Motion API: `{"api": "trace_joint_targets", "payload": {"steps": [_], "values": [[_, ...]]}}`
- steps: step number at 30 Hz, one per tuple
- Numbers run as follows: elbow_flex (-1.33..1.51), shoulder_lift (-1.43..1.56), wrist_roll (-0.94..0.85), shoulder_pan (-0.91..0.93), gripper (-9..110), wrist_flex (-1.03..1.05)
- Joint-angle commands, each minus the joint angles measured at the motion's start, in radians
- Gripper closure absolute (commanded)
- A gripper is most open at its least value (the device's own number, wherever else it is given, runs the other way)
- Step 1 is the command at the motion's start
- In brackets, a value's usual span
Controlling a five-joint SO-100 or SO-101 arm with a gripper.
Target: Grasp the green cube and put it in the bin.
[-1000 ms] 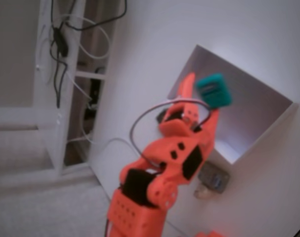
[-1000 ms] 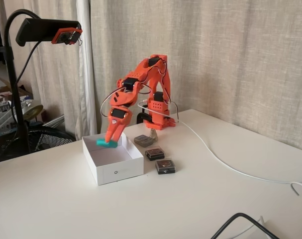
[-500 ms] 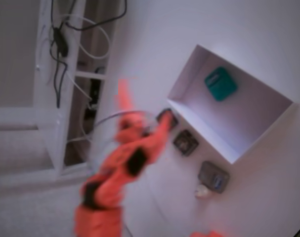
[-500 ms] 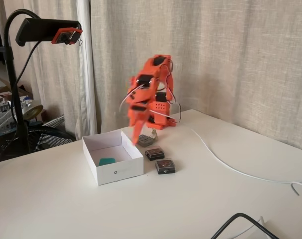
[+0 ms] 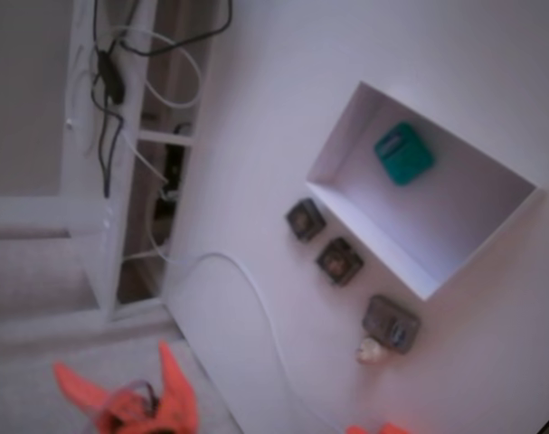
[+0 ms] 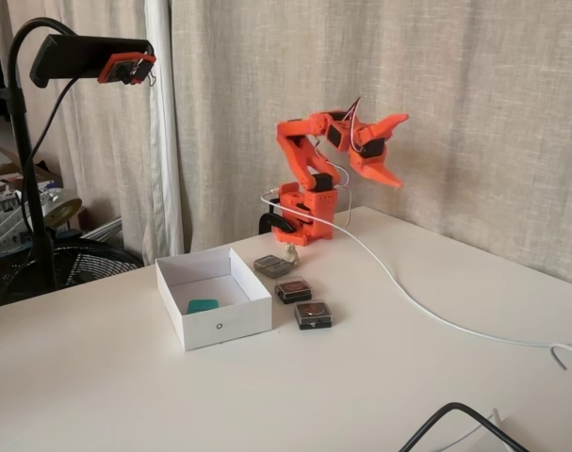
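1. Your green cube lies inside the bin, so I judge the task done.
2. The gripper hangs high, well right of the bin, fingers apart and empty; next you only need to park it.
3. Count: one cube, one bin, three dark blocks.

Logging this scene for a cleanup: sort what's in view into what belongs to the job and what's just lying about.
Job:
- cube, lying in the bin
- bin
- hand, open, raised away from the bin

Lying about:
- three dark blocks in a row beside the bin
- white cable across the table
- black cable at the near edge
- camera stand
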Motion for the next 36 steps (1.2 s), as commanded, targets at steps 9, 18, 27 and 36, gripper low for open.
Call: {"api": "trace_joint_targets", "payload": {"steps": [9,18,27,36], "values": [[0.218,0.5,0.012,-0.141,47,0.495],[0.491,0.5,0.008,-0.114,47,0.344],[0.471,0.5,0.002,-0.107,86,0.419],[0.416,0.5,-0.002,-0.103,110,0.635]]}}
